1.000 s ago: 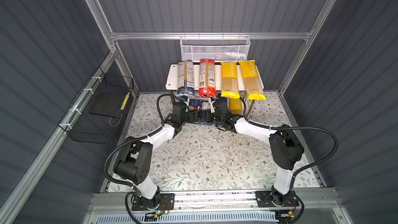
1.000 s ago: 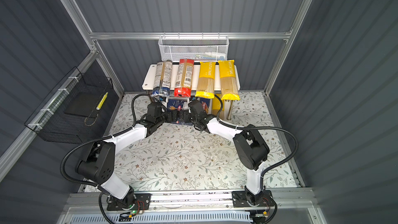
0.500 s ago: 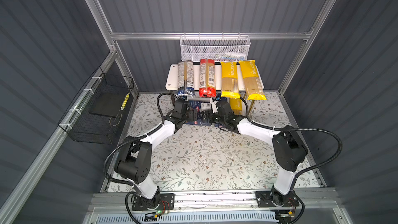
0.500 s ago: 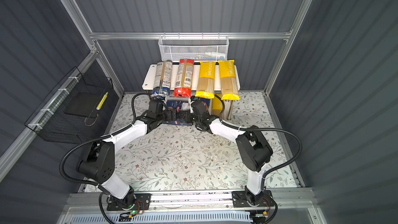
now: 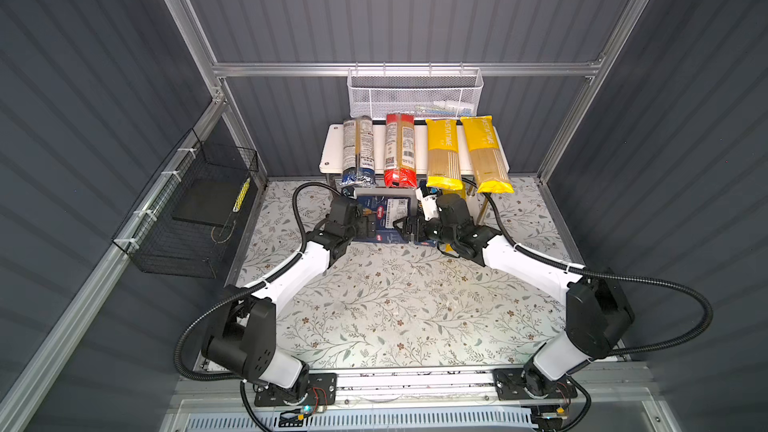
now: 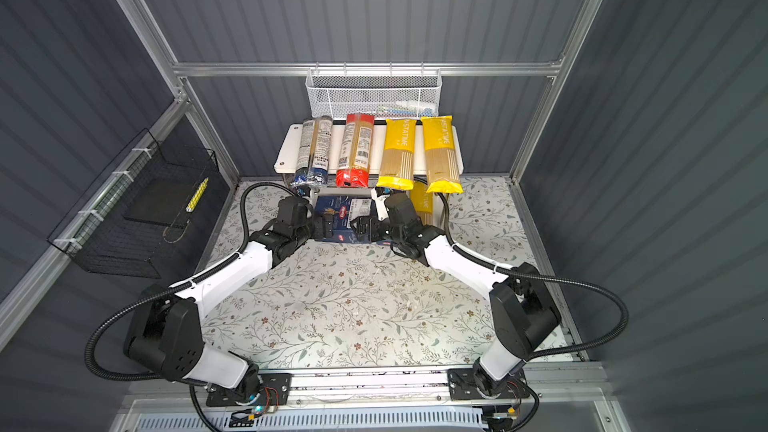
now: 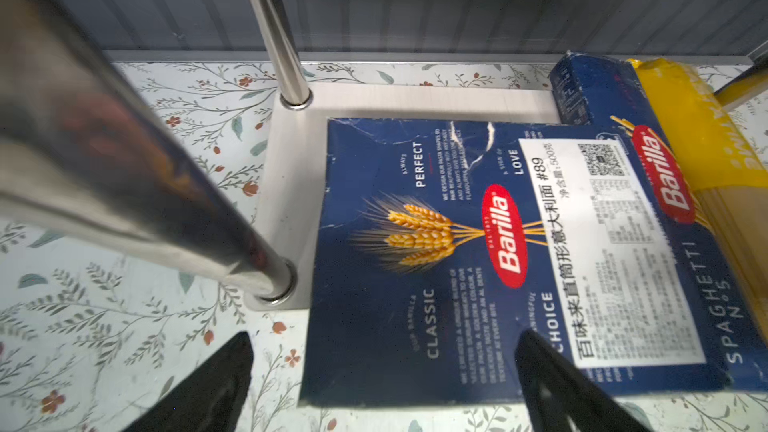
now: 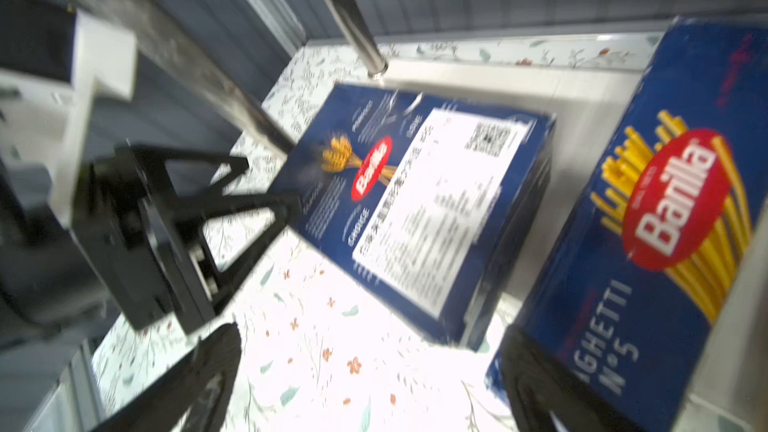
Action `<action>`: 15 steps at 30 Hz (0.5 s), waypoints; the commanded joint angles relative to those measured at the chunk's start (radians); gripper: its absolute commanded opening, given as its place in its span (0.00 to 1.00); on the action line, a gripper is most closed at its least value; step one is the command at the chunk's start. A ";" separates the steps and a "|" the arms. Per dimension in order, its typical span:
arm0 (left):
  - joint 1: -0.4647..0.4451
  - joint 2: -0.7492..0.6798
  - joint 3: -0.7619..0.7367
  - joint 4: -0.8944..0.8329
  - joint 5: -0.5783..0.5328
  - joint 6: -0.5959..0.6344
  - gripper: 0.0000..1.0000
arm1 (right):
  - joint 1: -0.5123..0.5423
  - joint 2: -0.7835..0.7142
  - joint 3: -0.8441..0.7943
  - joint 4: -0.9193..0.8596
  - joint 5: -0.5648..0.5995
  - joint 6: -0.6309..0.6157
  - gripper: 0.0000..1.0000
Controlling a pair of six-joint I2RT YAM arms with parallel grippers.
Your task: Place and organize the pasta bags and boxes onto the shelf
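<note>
Four spaghetti bags (image 5: 400, 147) lie atop the shelf (image 5: 329, 155). We think the wide Barilla box (image 7: 415, 263), partly on the bottom board (image 7: 291, 168), needs pushing in. Left claw (image 7: 384, 340) and right claw (image 8: 372, 332) are spread apart.

Upper centre of a top view, the shelf (image 5: 329, 156) carries a dark bag (image 5: 357, 151), a red-ended bag (image 5: 400, 151) and two yellow bags (image 5: 444, 151) on top. Its lower board holds the wide box (image 7: 415, 263), slim box (image 7: 665, 276) and a yellow packet (image 7: 706, 139).
</note>
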 commanded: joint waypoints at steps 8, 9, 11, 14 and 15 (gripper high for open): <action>0.015 -0.251 -0.217 -0.111 -0.060 -0.098 0.99 | 0.052 -0.053 -0.113 0.010 -0.354 -0.143 0.97; 0.021 -0.272 -0.238 -0.121 -0.071 -0.105 0.99 | 0.060 -0.028 -0.108 0.037 -0.384 -0.143 0.98; 0.034 -0.311 -0.271 -0.154 -0.102 -0.125 0.99 | 0.078 0.031 -0.083 0.076 -0.419 -0.143 0.97; 0.044 -0.390 -0.333 -0.211 -0.153 -0.165 0.99 | 0.104 0.125 -0.017 0.100 -0.448 -0.149 0.98; 0.047 -0.420 -0.354 -0.233 -0.171 -0.186 0.99 | 0.108 0.149 -0.001 0.118 -0.451 -0.148 0.98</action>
